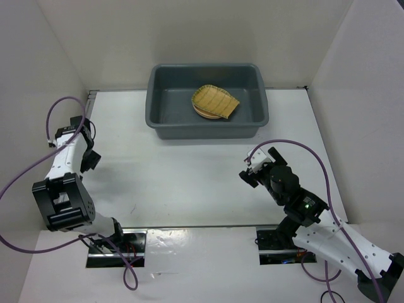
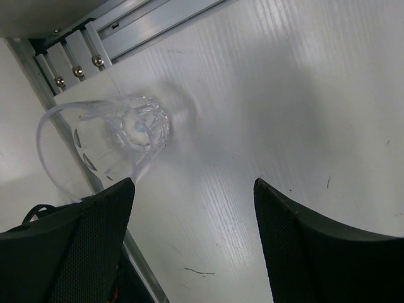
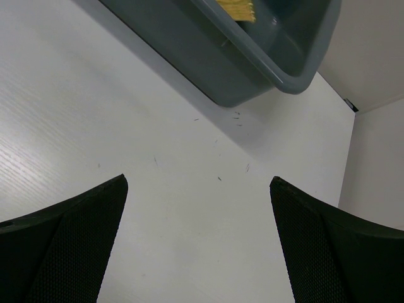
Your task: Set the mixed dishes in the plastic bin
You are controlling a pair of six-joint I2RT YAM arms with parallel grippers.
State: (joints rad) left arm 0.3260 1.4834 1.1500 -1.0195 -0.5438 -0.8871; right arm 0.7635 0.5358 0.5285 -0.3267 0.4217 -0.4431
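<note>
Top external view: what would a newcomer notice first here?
The dark grey bin at the far middle of the table, with a yellow ribbed tray lying on an orange plate inside. Next, the clear glass cup near the table's left edge, just ahead of the open left gripper.

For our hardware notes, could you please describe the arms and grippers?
The left arm and right arm have white links, black joints and looping purple cables. The left gripper and right gripper have black, mesh-textured fingers. A small green light shows on the right arm.
</note>
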